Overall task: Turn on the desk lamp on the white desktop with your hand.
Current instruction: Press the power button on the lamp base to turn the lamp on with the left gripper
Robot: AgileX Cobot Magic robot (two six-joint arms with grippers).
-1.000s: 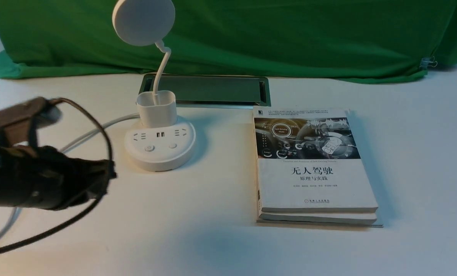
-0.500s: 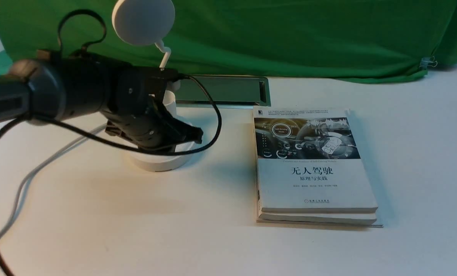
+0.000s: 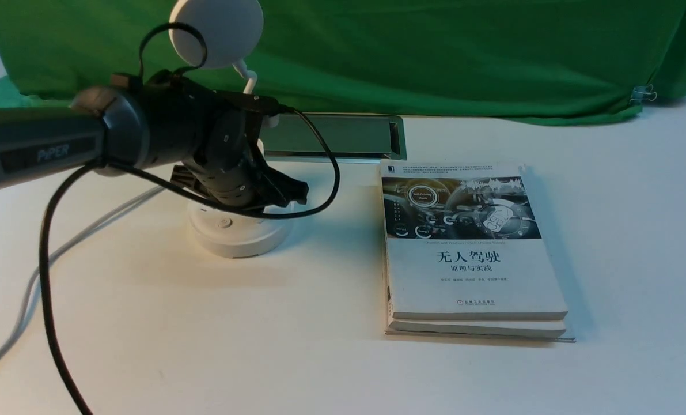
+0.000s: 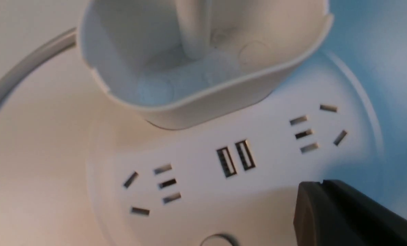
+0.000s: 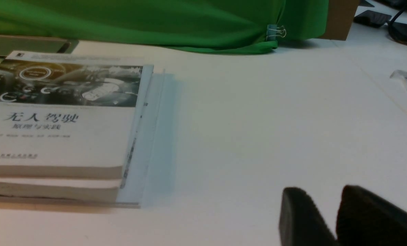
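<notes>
- The desk lamp (image 3: pixel 227 34) stands on the white desktop (image 3: pixel 319 357). Its disc head rises above its round base (image 3: pixel 236 237) and looks unlit.
- The left gripper (image 3: pixel 298 193) hangs directly over the base. Its arm lies across from the base's left side, and its tips point toward the base's right edge. The fingers look pressed together, with nothing between them.
- On the base's front strip only the left-hand button (image 3: pixel 224 222) shows. The spot just to its right is covered by the fingertips in both the front view and the left wrist view. I judge that the tips stand above a second button there.
- The gripper's long axis runs side to side across the base, along the front strip. What is left should be a short push straight down, not a reach.
- I cannot tell whether the tips touch the base's top.
- The right gripper (image 5: pixel 328 197) has its fingers slightly apart and holds nothing. It is out of the front view. Its camera looks across the book (image 3: pixel 469 253), which lies to the right of the base, so this gripper is well apart from the base. The left arm is much the nearer.
</notes>
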